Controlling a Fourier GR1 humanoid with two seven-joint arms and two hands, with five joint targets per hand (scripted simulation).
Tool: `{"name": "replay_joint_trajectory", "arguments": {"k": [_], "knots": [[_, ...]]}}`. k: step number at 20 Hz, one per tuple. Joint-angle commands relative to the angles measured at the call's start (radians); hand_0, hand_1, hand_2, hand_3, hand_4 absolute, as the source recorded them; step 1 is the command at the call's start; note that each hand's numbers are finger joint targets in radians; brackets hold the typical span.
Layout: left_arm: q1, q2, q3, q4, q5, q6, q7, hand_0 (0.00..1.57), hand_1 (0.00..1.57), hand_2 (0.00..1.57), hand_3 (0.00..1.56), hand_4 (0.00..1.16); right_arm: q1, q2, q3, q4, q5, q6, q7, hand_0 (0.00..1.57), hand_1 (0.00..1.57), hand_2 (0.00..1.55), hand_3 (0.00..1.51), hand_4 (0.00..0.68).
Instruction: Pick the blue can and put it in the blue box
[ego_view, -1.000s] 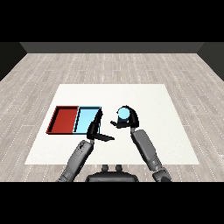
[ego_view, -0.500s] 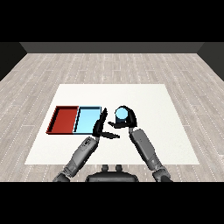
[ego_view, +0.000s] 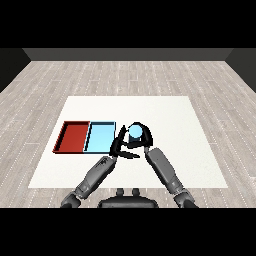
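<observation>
Just right of the light blue tray (ego_view: 100, 138), the right hand (ego_view: 141, 136) is curled round the blue can (ego_view: 135, 132), holding it upright near the tray's right edge. The left hand (ego_view: 119, 146) lies beside it with fingers straight and spread, touching nothing that can be made out. The red tray (ego_view: 73, 137) adjoins the blue tray's left side on the white table (ego_view: 165, 115).

Right hand (ego_view: 140, 136) curled shut round a can, raised at the scene's middle, grey right forearm slanting in from the near right, left hand (ego_view: 120, 145) just beside it, fingers straight, left forearm from the near left
</observation>
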Motion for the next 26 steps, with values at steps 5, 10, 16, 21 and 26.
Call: {"name": "replay_joint_trajectory", "arguments": {"k": [5, 10, 16, 21, 26], "knots": [[-0.043, 0.000, -0.061, 0.001, 0.055, 0.072, 0.029, 0.00, 0.00, 0.00, 0.00, 0.00, 0.025, 0.000, 0.058, -0.088, 0.001, -0.040, 0.054, 1.42, 1.42, 1.45, 1.37, 0.557], [-0.056, 0.000, 0.028, 0.059, 0.036, -0.011, 0.018, 0.00, 0.00, 0.00, 0.00, 0.00, 0.057, 0.000, 0.076, -0.124, -0.002, -0.037, 0.036, 1.43, 1.43, 1.46, 1.37, 0.552], [-0.107, 0.000, -0.102, 0.062, 0.109, 0.119, 0.025, 0.00, 0.00, 0.00, 0.00, 0.00, -0.048, 0.000, 0.042, 0.048, -0.076, -0.007, -0.058, 1.43, 1.43, 1.46, 1.38, 0.551], [-0.182, 0.000, -0.097, 0.191, 0.178, 0.085, -0.051, 0.00, 0.00, 0.00, 0.00, 0.00, -0.054, 0.000, 0.116, -0.020, -0.059, -0.077, 0.028, 1.44, 1.44, 1.47, 1.38, 0.531], [-0.155, 0.000, -0.137, 0.150, 0.157, 0.133, -0.044, 0.00, 0.00, 0.00, 0.00, 0.00, -0.030, 0.000, 0.128, 0.007, -0.054, -0.073, -0.027, 1.46, 1.46, 1.46, 1.37, 0.535]]}}
